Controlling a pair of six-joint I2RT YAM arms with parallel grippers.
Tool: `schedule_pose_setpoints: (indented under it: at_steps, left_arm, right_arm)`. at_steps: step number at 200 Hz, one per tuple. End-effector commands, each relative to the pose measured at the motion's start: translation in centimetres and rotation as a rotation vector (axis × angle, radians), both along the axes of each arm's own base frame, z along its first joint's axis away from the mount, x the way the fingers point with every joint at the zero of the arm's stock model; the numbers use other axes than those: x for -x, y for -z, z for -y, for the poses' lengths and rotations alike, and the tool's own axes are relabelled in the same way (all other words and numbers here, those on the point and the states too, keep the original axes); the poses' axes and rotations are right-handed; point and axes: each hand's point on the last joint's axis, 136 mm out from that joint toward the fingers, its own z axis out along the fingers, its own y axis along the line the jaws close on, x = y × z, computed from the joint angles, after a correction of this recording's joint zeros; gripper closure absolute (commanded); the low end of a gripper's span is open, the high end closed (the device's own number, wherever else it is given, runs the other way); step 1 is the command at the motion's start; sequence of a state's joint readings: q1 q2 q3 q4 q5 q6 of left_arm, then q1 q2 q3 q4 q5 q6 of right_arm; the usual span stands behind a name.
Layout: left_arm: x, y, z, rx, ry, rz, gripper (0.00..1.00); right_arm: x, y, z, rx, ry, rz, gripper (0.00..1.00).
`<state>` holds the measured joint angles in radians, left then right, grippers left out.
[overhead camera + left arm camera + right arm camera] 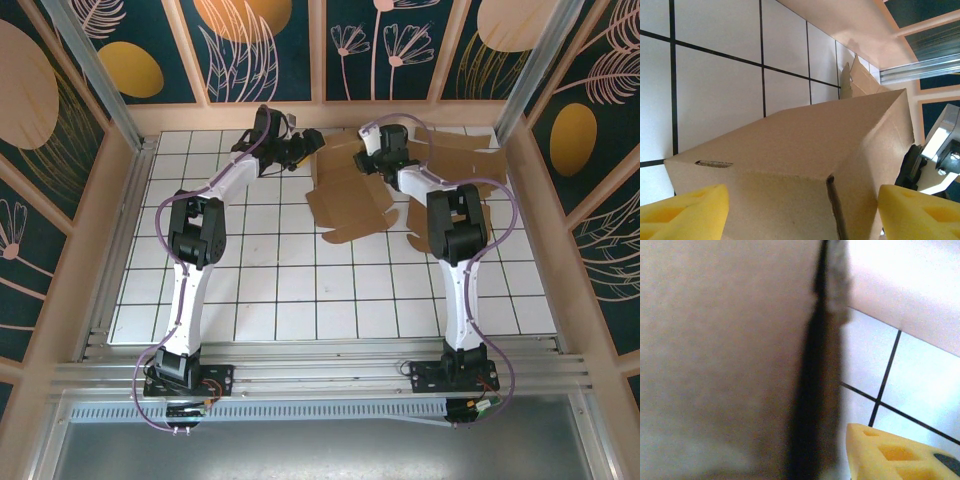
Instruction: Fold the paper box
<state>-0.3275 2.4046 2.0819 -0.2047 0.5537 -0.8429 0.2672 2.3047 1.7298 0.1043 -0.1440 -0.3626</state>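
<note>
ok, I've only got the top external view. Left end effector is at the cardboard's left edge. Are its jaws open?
Observer: Yes. In the left wrist view the left end effector is open, its yellow pads wide apart with a folded panel of the paper box between them.
Operator: Anything on that panel?
Observer: A narrow slot cut near its left corner.
Operator: And the right side?
Observer: In the right wrist view a yellow pad of the right end effector sits beside blurred cardboard. It's partly open.
</note>
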Motion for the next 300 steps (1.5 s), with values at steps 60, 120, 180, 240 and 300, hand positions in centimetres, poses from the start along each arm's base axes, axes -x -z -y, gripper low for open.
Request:
schedule_pose_setpoints:
  at_steps: [60,120,180,240,300]
  left_arm:
    - [0.7,-3.8,0.5,0.038,0.021,0.051,0.22]
    - [0.8,-4.6,0.4,0.042,0.023,0.067,0.22]
    - [0.6,-4.0,0.3,0.04,0.007,0.052,0.22]
    - [0.3,-4.0,0.5,0.049,0.006,0.052,0.21]
    - [0.6,-4.0,0.3,0.04,0.007,0.052,0.21]
  right_arm:
    - [-2.0,-4.4,-0.8,-0.075,-0.031,0.073,0.87]
    - [-2.1,-5.1,-0.3,-0.075,-0.008,0.104,0.77]
    - [-1.7,-3.6,-1.1,-0.107,-0.024,0.053,0.91]
    - [-0.4,-1.3,-0.5,-0.104,-0.02,0.017,0.49]
    - [-2.8,-0.7,-0.3,-0.099,0.026,0.033,0.73]
